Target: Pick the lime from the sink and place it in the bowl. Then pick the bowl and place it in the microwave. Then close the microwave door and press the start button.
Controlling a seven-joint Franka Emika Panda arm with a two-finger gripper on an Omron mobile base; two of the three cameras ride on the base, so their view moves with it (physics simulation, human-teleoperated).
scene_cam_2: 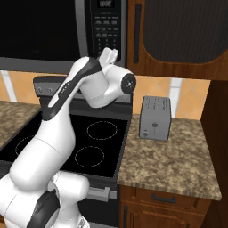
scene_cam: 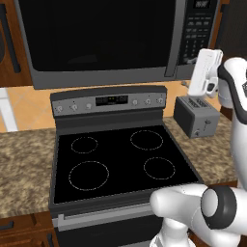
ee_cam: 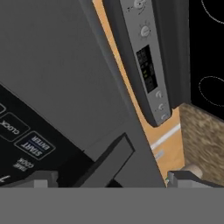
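The microwave hangs above the stove, and its door is shut, its black window showing nothing inside. The keypad panel is at its right. My gripper is raised close to the lower right corner of the microwave, just below the keypad, and stands open with nothing between its fingertips. In the hand view the START ENTER button is near, up and left of the fingertips. In the right base view the gripper is in front of the keypad. The lime, bowl and sink are out of view.
Under the microwave is a black glass cooktop with a grey knob panel. A grey toaster sits on the granite counter to the right, below a wooden wall cabinet.
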